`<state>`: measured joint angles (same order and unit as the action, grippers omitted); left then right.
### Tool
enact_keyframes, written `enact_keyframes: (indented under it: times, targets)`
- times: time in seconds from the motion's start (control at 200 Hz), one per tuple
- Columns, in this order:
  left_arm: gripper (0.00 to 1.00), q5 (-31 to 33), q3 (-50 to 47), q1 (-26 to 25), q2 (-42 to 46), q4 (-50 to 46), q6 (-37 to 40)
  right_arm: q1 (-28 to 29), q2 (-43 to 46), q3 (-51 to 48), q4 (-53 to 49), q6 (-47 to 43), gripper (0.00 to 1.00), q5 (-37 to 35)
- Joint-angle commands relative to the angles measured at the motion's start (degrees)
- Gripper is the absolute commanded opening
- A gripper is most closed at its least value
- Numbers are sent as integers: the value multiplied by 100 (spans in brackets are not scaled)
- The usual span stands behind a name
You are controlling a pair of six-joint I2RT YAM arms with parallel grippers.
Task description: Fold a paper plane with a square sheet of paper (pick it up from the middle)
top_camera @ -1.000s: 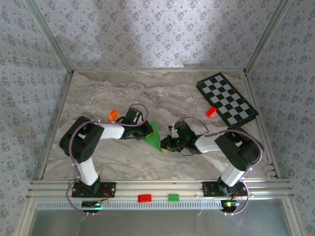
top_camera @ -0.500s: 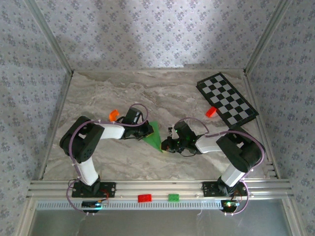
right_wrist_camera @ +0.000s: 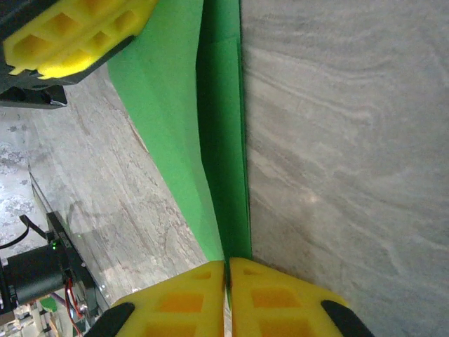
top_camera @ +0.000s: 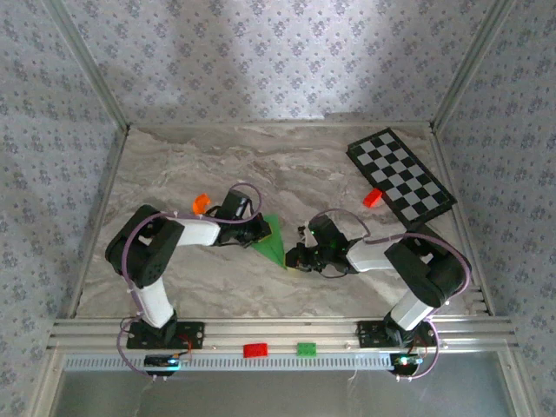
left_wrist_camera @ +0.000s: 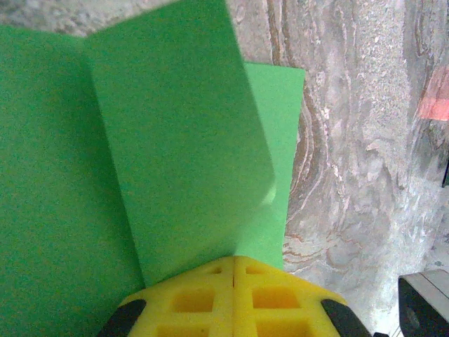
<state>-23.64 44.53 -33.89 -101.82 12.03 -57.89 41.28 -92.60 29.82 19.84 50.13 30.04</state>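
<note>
My right gripper [top_camera: 293, 256] is slightly open around the near tip of the folded green paper [top_camera: 272, 239], at its 5 o'clock end. My left gripper [top_camera: 257, 233] presses down on the paper with shut fingers, with one flap raised. The checkered board [top_camera: 401, 176] lies farther off at 2 o'clock.

**Inventory of the scene.** Robot arms: two, a left arm [top_camera: 165, 239] and a right arm [top_camera: 408, 261]. Claws: two, the left claw [top_camera: 259, 233] and the right claw [top_camera: 291, 257], each with two yellow pads [left_wrist_camera: 189, 298]. Green paper [top_camera: 272, 238]: one folded piece. Checkered board [top_camera: 400, 176]: one. Toy bricks: four in all, namely one orange brick [top_camera: 200, 202] and one red-orange brick [top_camera: 372, 197] on the tabletop [top_camera: 217, 165], plus one red brick [top_camera: 254, 350] and one green brick [top_camera: 306, 348] on the front rail [top_camera: 347, 330]. Tabletop: one. Front rail: one.
</note>
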Motion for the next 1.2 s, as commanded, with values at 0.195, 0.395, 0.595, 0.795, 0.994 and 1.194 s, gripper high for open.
enact_keyframes:
  times: [0.195, 0.395, 0.595, 0.795, 0.994, 1.194]
  targets:
    - [7, 98, -72, -48, -242, -474, 81, 51, 31, -183, -311, -2, 10, 133]
    - [7, 105, -89, -56, -249, -474, 89, 47, 155, -222, -375, -39, 11, 130]
    - [7, 96, -99, -57, -250, -466, 76, 40, 5, -241, -297, -21, 7, 125]
    - [6, 105, -92, -65, -259, -476, 100, -9, 271, -190, -376, 1, 18, 52]
    - [6, 123, -98, -74, -262, -515, 128, -149, 847, -3, -860, -190, 22, -224]
    - [6, 123, -84, -83, -277, -525, 137, -151, 750, 504, -1085, -507, 17, -7]
